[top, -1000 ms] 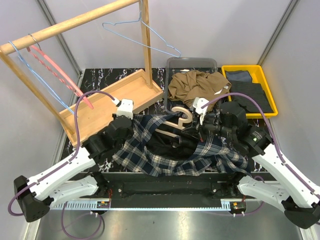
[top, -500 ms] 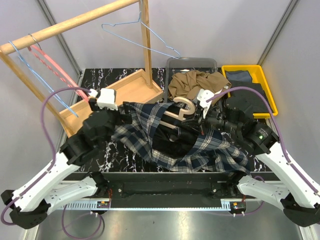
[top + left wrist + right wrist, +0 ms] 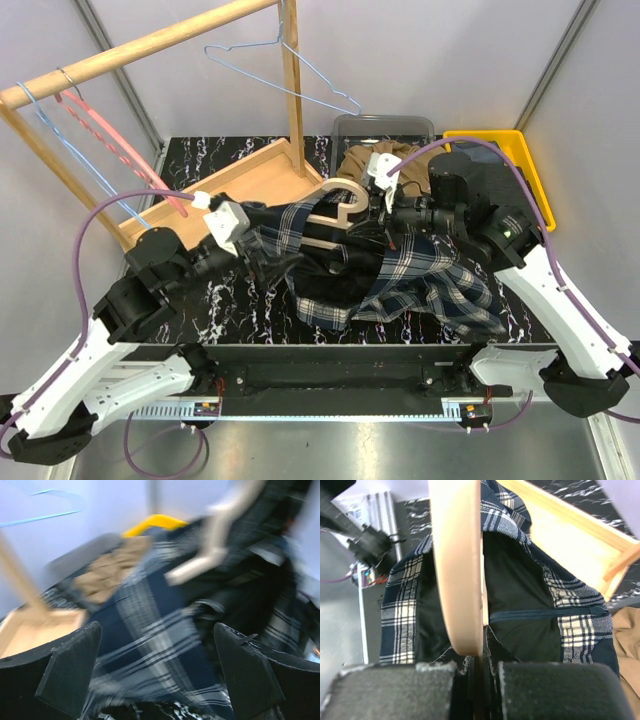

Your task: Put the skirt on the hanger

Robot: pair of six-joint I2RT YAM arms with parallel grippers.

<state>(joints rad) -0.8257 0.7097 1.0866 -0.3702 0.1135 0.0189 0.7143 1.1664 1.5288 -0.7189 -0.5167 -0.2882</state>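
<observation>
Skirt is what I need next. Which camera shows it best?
Top external: the skirt hangs on the wooden hanger, between the two grippers. Left wrist shows it large but blurred; right wrist shows it large too, behind the hanger.

One each: skirt (image 3: pixel 365 162), tan-brown cloth, pink hanger (image 3: pixel 110 142), wooden hanger (image 3: pixel 457 565); two blue hangers (image 3: pixel 280 82).

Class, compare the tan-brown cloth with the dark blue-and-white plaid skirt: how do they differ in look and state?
The plain tan-brown cloth is one colour; the dark blue-and-white plaid skirt is checked. The tan-brown cloth lies bunched in the clear plastic bin; the skirt hangs over the black marbled table, draped on a thick pale wooden hanger. The right gripper pinches the hanger; nothing holds the tan-brown cloth. Both are rumpled cloth.
</observation>
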